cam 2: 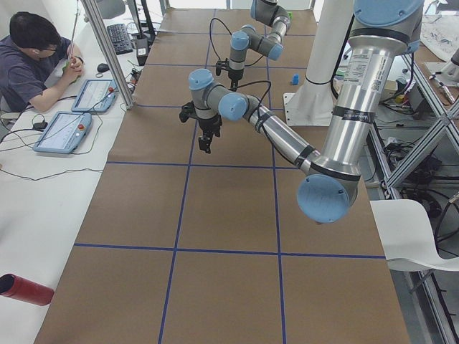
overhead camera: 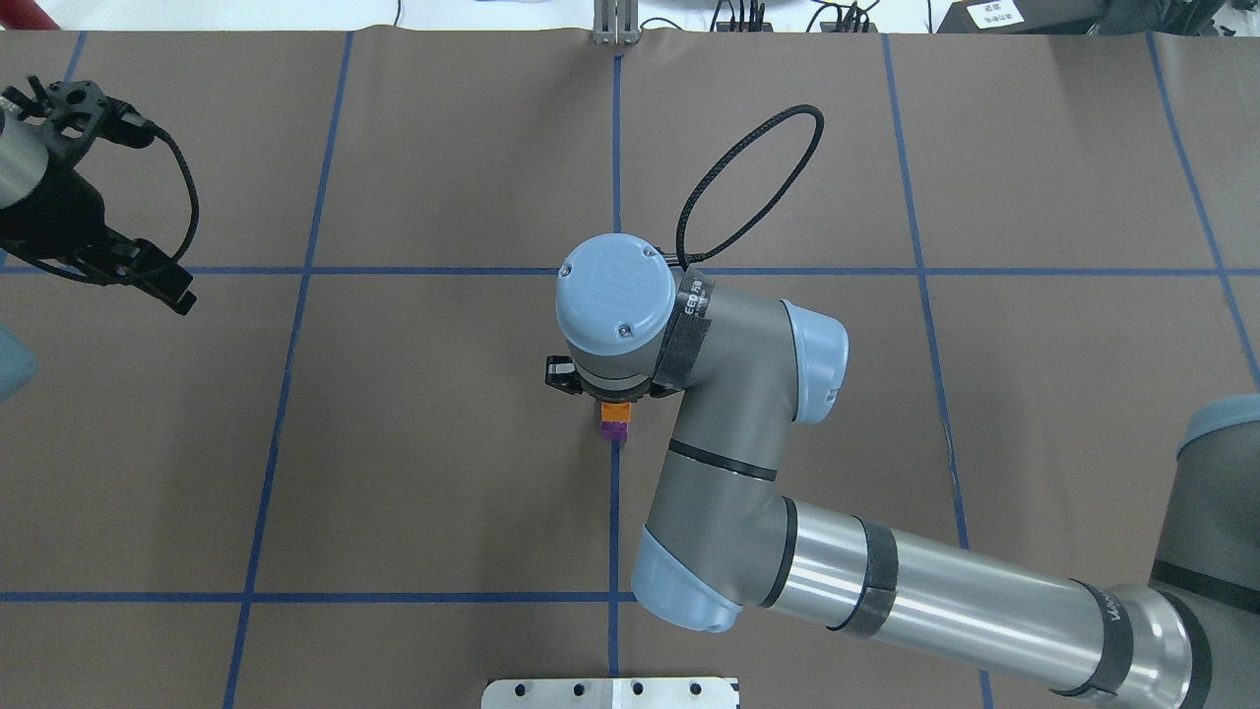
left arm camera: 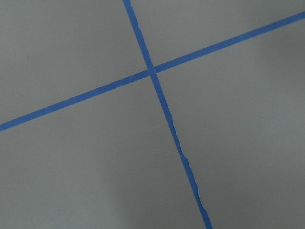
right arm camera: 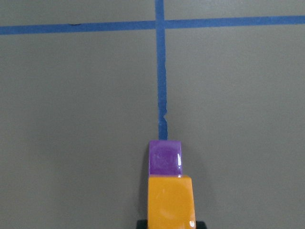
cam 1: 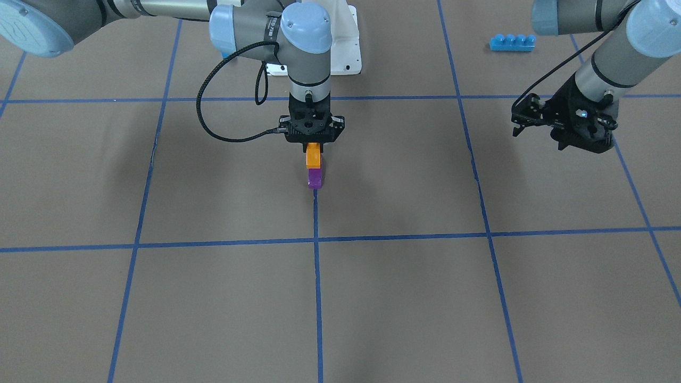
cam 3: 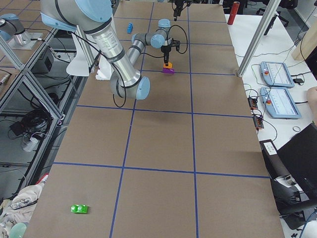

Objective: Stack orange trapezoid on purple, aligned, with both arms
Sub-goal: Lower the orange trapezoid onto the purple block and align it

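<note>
My right gripper [cam 1: 314, 150] hangs straight down over the middle of the table, shut on the orange trapezoid [cam 1: 313, 156]. The orange block is right above the purple block [cam 1: 315, 178], which rests on the table at the end of a blue tape line. In the right wrist view the orange block [right arm camera: 171, 202] covers the near part of the purple one [right arm camera: 165, 158]; I cannot tell whether they are pressed together. My left gripper [cam 1: 582, 142] hovers empty, far off to the side. Its jaws are wide open.
A long blue four-stud brick [cam 1: 512, 42] lies near the left arm's base side. The white base pedestal [cam 1: 348, 50] stands behind the right gripper. A small green object [cam 3: 79, 208] lies at the table's far corner. Blue tape lines grid the brown table.
</note>
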Tool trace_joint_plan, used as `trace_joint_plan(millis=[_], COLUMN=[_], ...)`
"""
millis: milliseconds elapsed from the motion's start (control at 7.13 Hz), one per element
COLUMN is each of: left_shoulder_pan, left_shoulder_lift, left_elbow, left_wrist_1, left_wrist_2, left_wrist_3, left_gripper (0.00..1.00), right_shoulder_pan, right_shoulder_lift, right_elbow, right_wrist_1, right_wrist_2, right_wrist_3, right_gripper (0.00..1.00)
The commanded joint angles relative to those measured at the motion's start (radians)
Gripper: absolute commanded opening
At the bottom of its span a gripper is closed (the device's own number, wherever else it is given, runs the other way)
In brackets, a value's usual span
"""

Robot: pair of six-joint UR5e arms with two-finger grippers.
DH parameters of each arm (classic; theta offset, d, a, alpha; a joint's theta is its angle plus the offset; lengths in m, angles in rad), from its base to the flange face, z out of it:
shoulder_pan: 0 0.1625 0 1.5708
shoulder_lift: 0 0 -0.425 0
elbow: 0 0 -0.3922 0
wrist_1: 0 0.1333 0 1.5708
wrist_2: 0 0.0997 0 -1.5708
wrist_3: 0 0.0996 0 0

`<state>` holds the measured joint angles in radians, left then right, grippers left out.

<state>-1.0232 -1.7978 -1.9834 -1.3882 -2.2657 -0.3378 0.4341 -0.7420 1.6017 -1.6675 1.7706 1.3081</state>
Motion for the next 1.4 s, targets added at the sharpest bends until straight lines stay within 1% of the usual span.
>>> trace_joint_plan(millis=[0,140,280,982,1122,1262], left_shoulder_pan=[0.002,0.0,0.0,0.002,0.002,0.002], left_shoulder_lift=[0.0,0.0,0.0,0.0,0.0,0.0], left_elbow=[0.0,0.0,0.0,0.006,0.005,0.011], left_wrist_1=[0.0,0.0,0.0,0.0,0.0,0.0], left_wrist_2=[0.0,0.0,0.0,0.0,0.0,-0.002], left_wrist_3=[-0.001,-0.001,-0.001,-0.001,-0.001,-0.001], left_gripper=[1.0,1.0,1.0,1.0,1.0,1.0], right_shoulder_pan=[0.0,0.0,-0.012,-0.023,-0.037,-0.041], right_shoulder_lift=[0.0,0.0,0.0,0.0,-0.002,-0.002], right_elbow=[0.004,0.004,-0.002,-0.006,-0.009,-0.012], right_wrist_1=[-0.003,-0.003,-0.003,-0.003,-0.003,-0.003], right_wrist_2=[0.0,-0.006,-0.031,-0.065,-0.089,-0.095], right_wrist_3=[0.006,0.008,0.008,0.008,0.008,0.008], right_gripper=[0.0,0.0,0.0,0.0,0.0,0.0])
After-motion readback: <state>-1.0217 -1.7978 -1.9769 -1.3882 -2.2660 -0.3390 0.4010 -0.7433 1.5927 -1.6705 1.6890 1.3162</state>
